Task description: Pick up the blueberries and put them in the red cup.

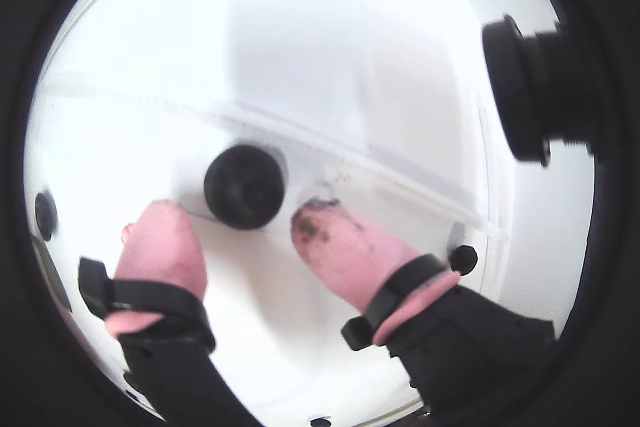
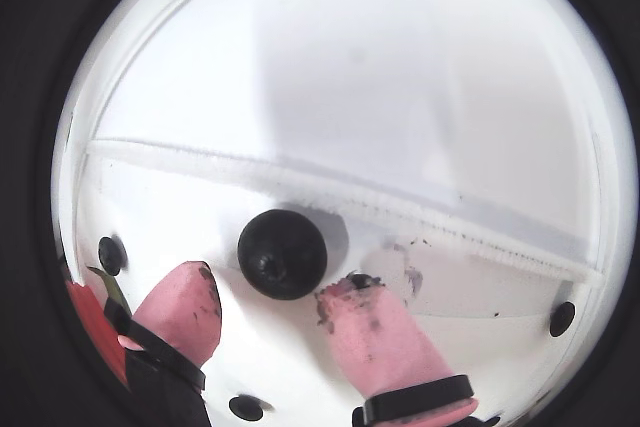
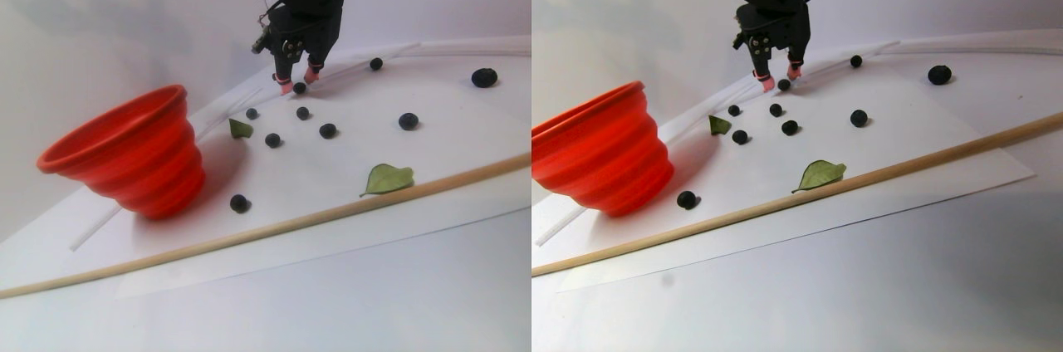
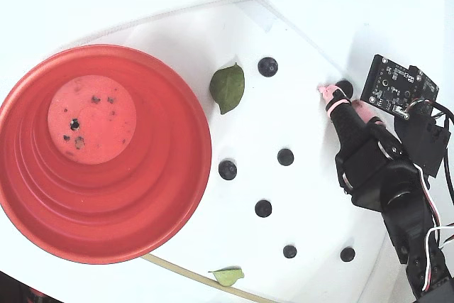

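In the fixed view the red cup [image 4: 103,154] fills the left, no berries inside; blueberries [image 4: 263,208] dot the white sheet [image 4: 298,125] mid-frame. At right the gripper [image 4: 336,92] straddles one berry [image 2: 282,253], jaws parted, pink fingertips [image 2: 365,322] not touching it.

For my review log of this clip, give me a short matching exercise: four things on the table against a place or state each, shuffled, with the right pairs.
Things:
1. red cup
2. gripper
3. wooden stick
4. larger green leaf

Places or states:
A. lies along the near edge of the white sheet in the stereo pair view
B. open, one blueberry between its pink fingertips
C. no berries inside, only dark specks on its bottom
D. lies flat just beside the stick

Pairs: 1-C, 2-B, 3-A, 4-D
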